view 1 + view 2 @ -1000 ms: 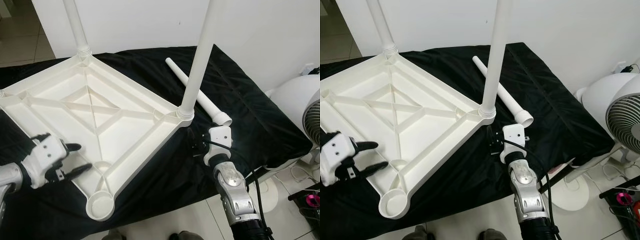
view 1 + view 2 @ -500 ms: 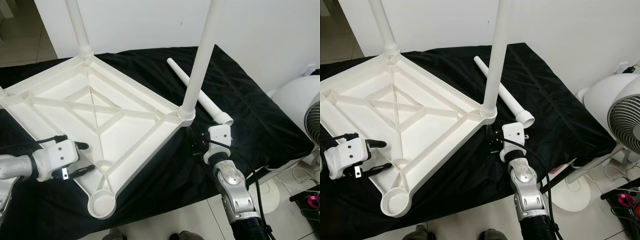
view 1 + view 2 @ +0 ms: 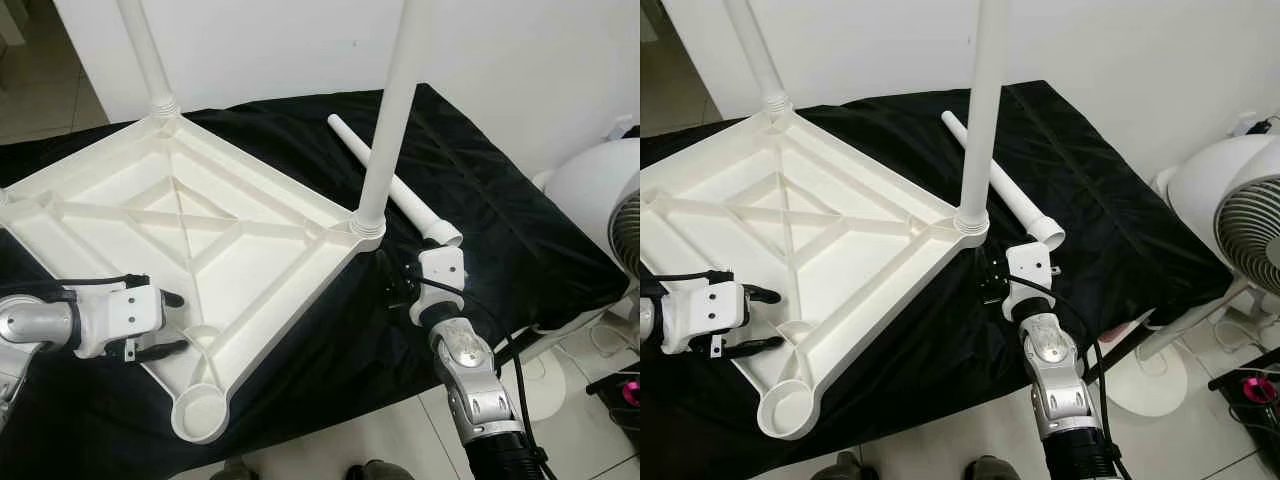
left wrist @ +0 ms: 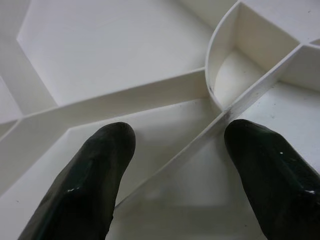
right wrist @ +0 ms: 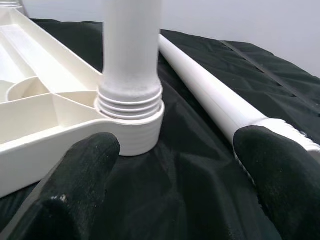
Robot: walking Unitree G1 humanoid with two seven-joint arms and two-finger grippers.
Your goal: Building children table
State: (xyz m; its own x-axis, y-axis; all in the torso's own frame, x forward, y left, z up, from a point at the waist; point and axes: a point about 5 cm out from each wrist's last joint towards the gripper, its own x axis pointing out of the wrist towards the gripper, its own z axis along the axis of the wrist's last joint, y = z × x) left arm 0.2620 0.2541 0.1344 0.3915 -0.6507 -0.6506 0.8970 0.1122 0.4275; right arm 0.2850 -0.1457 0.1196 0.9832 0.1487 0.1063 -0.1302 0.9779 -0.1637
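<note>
From the head views, a white table top lies upside down on a black cloth, with one leg standing up at its right corner, another leg at its far corner, a loose leg lying on the cloth just right of it, and a white fan further right. In the left wrist view, the left gripper is spread wide over a rib of the table top near a round corner socket. In the right wrist view, the right gripper is spread open near the screwed-in leg's ridged base, the loose leg beside it.
</note>
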